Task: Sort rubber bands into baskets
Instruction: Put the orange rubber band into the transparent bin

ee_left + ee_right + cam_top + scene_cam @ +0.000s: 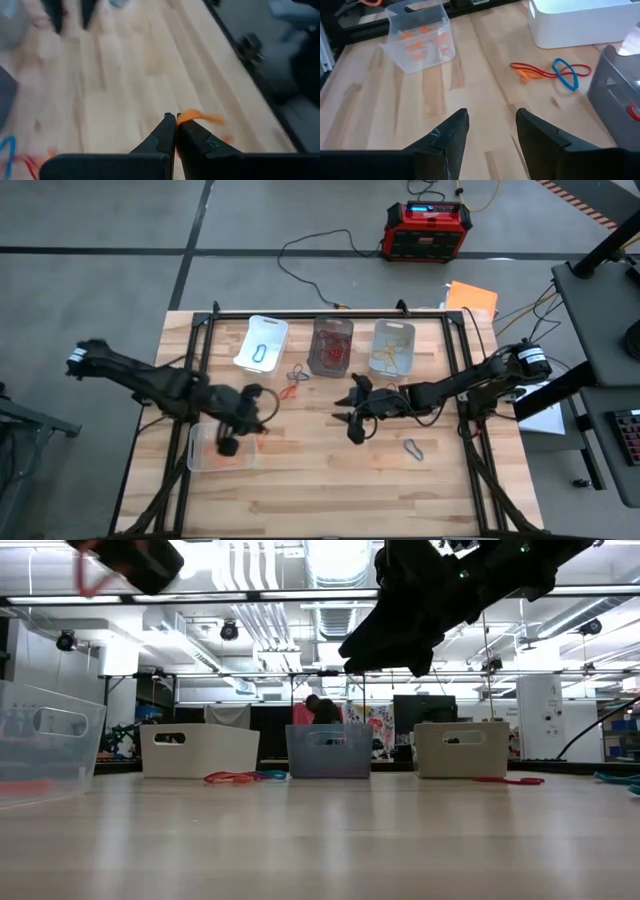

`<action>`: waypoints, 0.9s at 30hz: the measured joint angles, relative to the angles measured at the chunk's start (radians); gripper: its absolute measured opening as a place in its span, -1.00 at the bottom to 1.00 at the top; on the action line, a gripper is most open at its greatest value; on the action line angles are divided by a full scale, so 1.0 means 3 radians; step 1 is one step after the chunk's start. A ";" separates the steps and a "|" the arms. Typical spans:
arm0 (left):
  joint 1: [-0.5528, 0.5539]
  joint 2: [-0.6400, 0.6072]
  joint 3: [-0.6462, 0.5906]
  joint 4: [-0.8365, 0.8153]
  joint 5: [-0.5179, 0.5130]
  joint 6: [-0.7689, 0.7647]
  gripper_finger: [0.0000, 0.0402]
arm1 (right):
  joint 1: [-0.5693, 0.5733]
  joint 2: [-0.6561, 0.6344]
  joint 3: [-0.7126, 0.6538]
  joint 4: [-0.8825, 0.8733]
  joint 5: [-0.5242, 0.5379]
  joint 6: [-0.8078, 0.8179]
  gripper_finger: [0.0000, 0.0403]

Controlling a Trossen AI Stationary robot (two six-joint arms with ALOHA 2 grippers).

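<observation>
1. The left gripper (175, 131) has its fingers pressed together on an orange rubber band (197, 117), which sticks out beside the tips; how much of the band is pinched is hidden.
2. From above, that gripper (230, 442) hangs over the clear basket (205, 450) at the table's near left, so part of the basket is covered by the arm.
3. The clear basket (417, 35) holds several orange bands (420, 40), blurred through its wall.
4. The right gripper (490, 127) stands with its fingers well apart and nothing between them, above bare wood near the table (330, 480) centre.
5. A red band (532, 70) and a blue band (565, 72) lie tangled on the wood ahead of the right gripper, just beside the white basket (580, 22).
6. The dark basket (332, 346) and another clear basket (393, 346) stand in the back row; the dark one holds red bands, the clear one yellow bands.
7. A greyish band (413, 448) lies alone near the right arm.
</observation>
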State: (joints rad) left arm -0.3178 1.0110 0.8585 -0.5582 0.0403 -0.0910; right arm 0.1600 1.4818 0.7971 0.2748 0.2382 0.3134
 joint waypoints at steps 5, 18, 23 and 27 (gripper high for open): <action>-0.0316 -0.0133 0.0217 -0.0896 -0.0190 -0.0509 -1.00 | -0.0048 0.0004 0.0000 -0.0051 0.0002 0.0001 -0.20; -0.0429 -0.0061 -0.0487 -0.1579 0.0039 -0.1582 -1.00 | -0.0056 0.0006 -0.0001 -0.0055 0.0001 -0.0042 -0.21; -0.0429 -0.0019 -0.0695 -0.1405 0.0082 -0.1652 -1.00 | -0.0056 0.0008 -0.0003 -0.0058 0.0001 -0.0039 -0.19; -0.0429 -0.0008 -0.0769 -0.1205 0.0081 -0.1697 -1.00 | -0.0056 0.0008 -0.0003 -0.0056 0.0001 -0.0034 -0.17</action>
State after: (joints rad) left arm -0.4465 1.0084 0.6277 -0.9197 0.0647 -0.6000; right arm 0.1432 1.4841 0.7963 0.2580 0.2386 0.3031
